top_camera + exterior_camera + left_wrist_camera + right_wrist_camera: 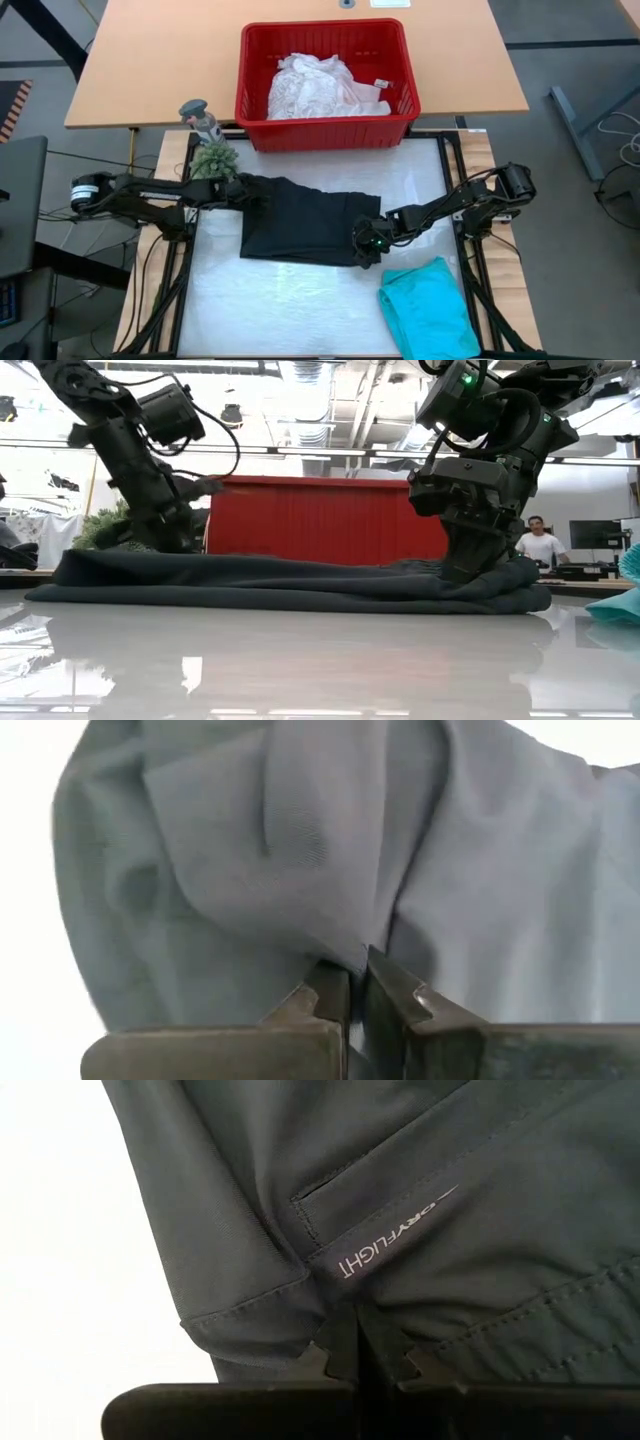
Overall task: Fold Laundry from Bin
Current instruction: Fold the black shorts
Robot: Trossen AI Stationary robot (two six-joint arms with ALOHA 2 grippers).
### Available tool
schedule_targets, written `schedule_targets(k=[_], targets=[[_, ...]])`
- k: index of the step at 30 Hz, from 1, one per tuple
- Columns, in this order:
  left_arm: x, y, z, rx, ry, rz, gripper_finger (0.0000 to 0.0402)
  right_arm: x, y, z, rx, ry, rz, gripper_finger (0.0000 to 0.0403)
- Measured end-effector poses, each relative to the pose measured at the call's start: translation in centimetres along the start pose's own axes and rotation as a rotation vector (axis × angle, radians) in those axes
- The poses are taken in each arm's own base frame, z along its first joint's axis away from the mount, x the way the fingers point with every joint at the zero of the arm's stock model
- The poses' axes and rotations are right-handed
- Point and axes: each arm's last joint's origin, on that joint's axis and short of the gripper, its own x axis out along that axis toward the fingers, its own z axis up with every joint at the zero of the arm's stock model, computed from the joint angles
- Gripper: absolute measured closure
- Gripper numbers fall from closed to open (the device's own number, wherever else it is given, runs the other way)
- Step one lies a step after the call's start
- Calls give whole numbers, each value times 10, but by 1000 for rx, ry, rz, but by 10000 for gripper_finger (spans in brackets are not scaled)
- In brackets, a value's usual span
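With the black garment (pixel 305 220) lying flat just in front of the bin (pixel 327 80), the left gripper (pixel 243 192) and right gripper (pixel 366 240) each pinch only a thin edge fold, which may slip free when lifted.

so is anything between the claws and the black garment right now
Nothing visible. The left claw is shut on the black garment at its far left corner, and the right claw is shut on its near right corner. The red bin and teal garment lie clear of both.
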Motion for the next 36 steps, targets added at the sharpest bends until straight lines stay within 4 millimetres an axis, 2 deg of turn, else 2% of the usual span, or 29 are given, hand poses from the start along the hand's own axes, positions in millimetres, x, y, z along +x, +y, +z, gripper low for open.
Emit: schedule_targets(k=[10, 20, 26, 29, 36], targets=[[-41, 7, 4, -37, -46, -79, 401, 0, 0, 0, -3, 1, -4, 385], [-59, 24, -3, -21, 13, 9, 401, 0, -1, 0, -3, 4, -7, 385], [-81, 12, 9, 72, 0, 19, 401, 0, -2, -1, 0, 14, -18, 385], [-91, 11, 11, 121, 49, 47, 401, 0, -3, 0, 4, 14, -21, 385], [-90, 17, 6, 233, 157, 107, 400, 0, -6, 2, 8, 14, -25, 385]])
